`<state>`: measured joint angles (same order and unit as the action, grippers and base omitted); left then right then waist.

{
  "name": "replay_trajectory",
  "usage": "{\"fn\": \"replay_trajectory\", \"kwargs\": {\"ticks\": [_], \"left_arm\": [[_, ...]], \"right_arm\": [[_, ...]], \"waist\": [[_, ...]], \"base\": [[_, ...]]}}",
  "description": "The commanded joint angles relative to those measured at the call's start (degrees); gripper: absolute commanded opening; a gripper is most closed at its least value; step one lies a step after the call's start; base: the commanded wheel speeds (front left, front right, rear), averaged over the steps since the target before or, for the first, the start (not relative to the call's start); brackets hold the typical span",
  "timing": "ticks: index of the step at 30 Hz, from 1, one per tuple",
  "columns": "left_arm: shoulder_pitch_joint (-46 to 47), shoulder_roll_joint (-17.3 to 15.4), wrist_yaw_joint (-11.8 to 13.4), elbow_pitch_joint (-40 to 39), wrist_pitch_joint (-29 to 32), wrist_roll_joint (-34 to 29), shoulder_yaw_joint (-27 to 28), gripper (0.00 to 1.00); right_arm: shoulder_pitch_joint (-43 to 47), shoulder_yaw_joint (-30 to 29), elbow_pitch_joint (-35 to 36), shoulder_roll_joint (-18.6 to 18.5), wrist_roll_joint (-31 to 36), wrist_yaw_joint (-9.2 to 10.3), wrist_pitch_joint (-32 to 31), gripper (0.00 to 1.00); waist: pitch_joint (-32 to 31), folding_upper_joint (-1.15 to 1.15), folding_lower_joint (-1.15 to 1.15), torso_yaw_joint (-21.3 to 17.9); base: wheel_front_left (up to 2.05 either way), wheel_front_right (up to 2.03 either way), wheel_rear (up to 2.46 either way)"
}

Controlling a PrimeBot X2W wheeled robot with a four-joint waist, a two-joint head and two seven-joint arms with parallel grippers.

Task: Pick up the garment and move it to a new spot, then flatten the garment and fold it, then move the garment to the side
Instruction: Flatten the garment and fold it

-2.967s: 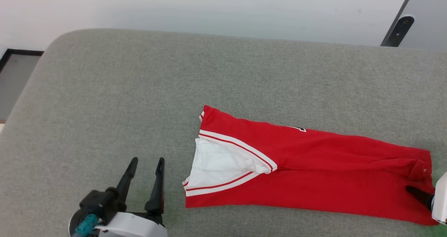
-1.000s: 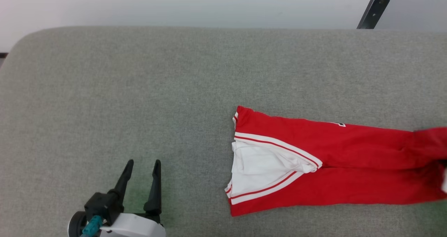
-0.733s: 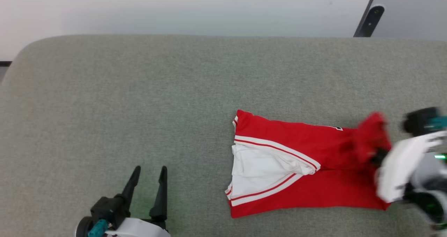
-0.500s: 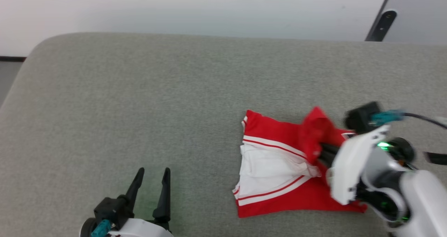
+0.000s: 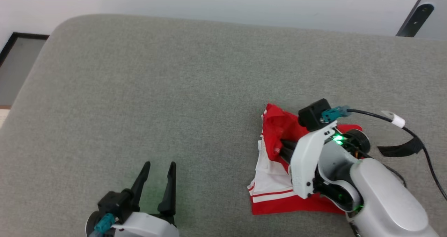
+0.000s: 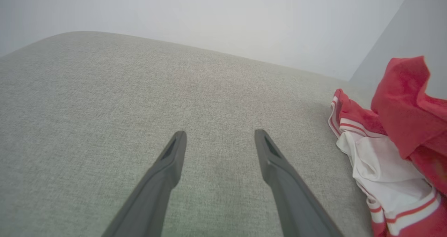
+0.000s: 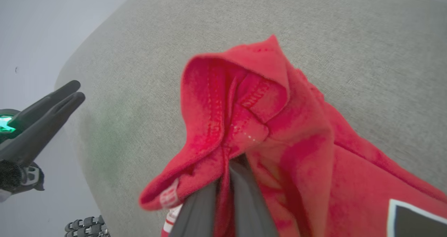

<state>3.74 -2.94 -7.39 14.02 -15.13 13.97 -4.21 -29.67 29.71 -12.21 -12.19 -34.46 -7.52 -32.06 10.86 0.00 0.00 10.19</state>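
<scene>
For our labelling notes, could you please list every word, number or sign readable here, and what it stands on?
Nothing can be read in full.
On the garment: part of a black, white-outlined block character, cut off at the right wrist view's edge; unreadable.
On a small red tag at its hem: pale marks, too blurred to read.

Our right arm (image 5: 366,181) covers much of the shirt (image 5: 274,127) in the head view, and cloth swallows the tips of our right gripper (image 5: 282,149). From the right wrist, a red fold buries the ends of the fingers (image 7: 249,202), and the corner cuts a black letter (image 7: 417,221). The left wrist view's right edge crops the shirt.
</scene>
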Motion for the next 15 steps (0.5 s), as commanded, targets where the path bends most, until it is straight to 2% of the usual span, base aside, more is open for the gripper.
{"fn": "replay_trajectory", "kwargs": {"ticks": [1, 2, 3, 4, 5, 11, 15], "left_arm": [[0.95, 0.06, -0.15, 0.20, 0.02, 0.51, 0.00, 1.00], [0.95, 0.07, -0.15, 0.33, 0.02, 0.67, 0.04, 1.00], [1.00, 0.07, -0.16, 0.45, 0.02, 0.76, 0.09, 1.00], [1.16, 0.07, -0.16, 0.49, 0.02, 0.80, 0.14, 1.00], [1.29, 0.07, -0.16, 0.53, 0.02, 0.97, 0.21, 1.00], [0.75, 0.07, -0.16, 0.51, 0.02, 1.14, 0.91, 1.00], [0.33, 0.06, -0.16, 0.43, 0.02, 1.43, 1.19, 1.00]], "right_arm": [[-1.06, 0.73, -1.37, 0.55, -0.38, 0.07, 1.30, 0.03], [-1.37, 1.19, -2.21, 0.71, -0.58, 0.07, 1.88, 0.28], [-1.57, 1.63, -2.84, 0.90, -0.70, 0.07, 2.40, 0.45], [-1.75, 2.15, -3.40, 1.06, -0.90, 0.07, 2.71, 0.70], [-1.94, 2.60, -3.81, 1.12, -1.11, 0.07, 3.02, 1.00], [-2.48, 4.10, -3.66, 0.56, -3.60, 0.07, 4.65, 1.00], [-2.24, 3.29, -2.52, -1.10, -4.48, 0.07, 6.18, 1.00]], "waist": [[0.49, 0.00, 0.00, 0.42], [0.49, 0.00, 0.00, 0.40], [0.45, 0.00, 0.00, 0.35], [0.39, 0.00, 0.00, 0.29], [0.30, 0.00, 0.00, 0.18], [-0.85, 0.00, 0.00, -1.58], [-1.81, 0.00, 0.00, -3.30]], "base": [[0.00, 0.00, 0.00], [0.00, 0.00, 0.00], [0.00, 0.00, 0.00], [0.00, 0.00, 0.00], [0.00, 0.00, 0.00], [0.00, 0.00, 0.00], [0.00, 0.00, 0.00]]}}
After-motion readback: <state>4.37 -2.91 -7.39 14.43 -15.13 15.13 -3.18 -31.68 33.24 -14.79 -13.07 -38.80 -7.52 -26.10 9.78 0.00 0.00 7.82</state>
